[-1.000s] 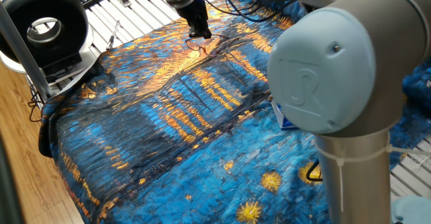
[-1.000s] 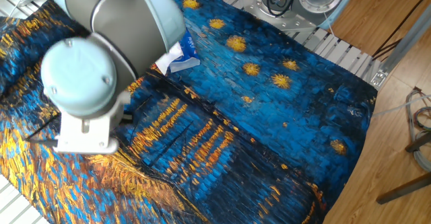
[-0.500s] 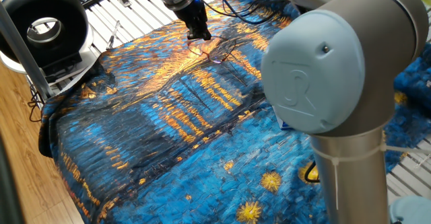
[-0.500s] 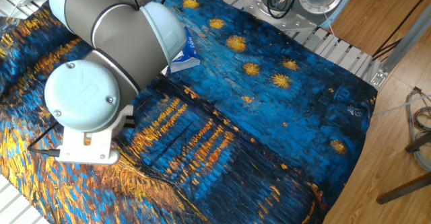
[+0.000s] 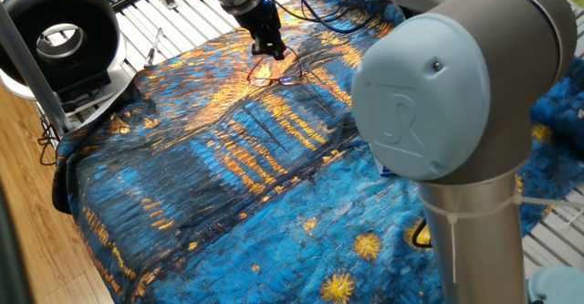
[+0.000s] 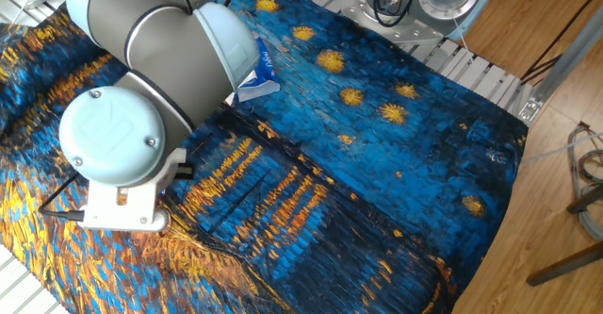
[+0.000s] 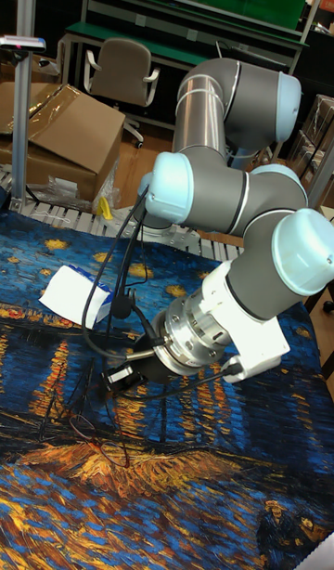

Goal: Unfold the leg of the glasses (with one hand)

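arm (image 7: 227, 194): grey tubes, pale-blue joint caps | wrist: white block, silver flange | black cables

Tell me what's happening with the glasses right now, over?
Gripper above glasses, jaw state unclear. Glasses lying on painted cloth. Tissue pack well clear.

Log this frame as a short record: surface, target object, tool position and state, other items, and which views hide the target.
surface: table draped with a blue and orange painted-pattern cloth
target: glasses, thin dark frame, lying on the orange part of the cloth
tool: above the glasses' upper edge; contact and open or shut cannot be told
other items: blue-and-white tissue pack; black ring-shaped device off the cloth
hidden target: the other fixed view, blocked by the arm; visible in the tall view
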`<action>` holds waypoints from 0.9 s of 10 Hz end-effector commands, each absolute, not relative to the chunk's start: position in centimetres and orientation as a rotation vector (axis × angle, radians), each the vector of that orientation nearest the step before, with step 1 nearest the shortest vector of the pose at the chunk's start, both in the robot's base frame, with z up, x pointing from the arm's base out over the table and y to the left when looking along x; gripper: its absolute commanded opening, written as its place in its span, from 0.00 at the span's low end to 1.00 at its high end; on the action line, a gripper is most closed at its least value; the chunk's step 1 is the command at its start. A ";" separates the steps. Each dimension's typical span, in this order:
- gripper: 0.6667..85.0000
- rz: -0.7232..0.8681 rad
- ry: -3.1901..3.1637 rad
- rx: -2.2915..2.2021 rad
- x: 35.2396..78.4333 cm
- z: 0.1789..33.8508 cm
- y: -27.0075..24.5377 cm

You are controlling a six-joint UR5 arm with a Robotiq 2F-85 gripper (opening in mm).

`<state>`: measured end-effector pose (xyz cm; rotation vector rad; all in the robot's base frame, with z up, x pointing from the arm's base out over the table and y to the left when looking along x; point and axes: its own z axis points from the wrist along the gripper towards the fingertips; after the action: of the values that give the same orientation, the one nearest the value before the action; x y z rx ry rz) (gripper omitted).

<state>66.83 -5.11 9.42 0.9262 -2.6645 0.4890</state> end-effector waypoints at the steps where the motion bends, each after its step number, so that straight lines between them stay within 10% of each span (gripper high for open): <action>1: 0.33 0.455 -2.657 0.933 66.5 10.7 -5.4; 9: 0.29 0.439 -2.669 0.936 65.9 12.9 -6.1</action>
<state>66.13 -6.08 12.36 0.9378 -2.6597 0.4493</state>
